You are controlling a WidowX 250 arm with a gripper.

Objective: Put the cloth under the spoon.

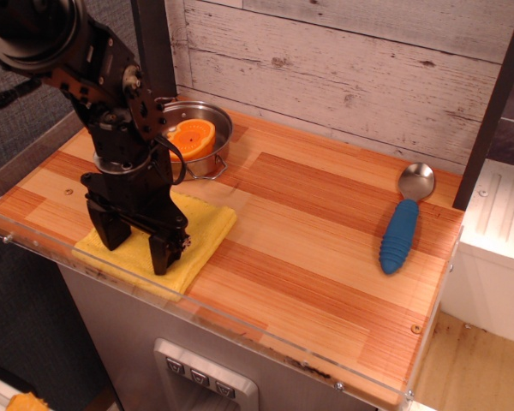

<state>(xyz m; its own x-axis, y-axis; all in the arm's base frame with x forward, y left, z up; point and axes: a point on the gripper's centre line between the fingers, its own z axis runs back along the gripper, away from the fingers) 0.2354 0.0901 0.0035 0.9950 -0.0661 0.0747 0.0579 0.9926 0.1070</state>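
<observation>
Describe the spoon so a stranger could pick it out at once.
Start at the wooden counter and go to its right end, near the dark post. The spoon lies flat there, alone, its shiny metal bowl toward the plank wall. Its thick, ribbed blue handle sets it apart from the yellow cloth and steel pot at the left.

No legible text or labels.
</observation>
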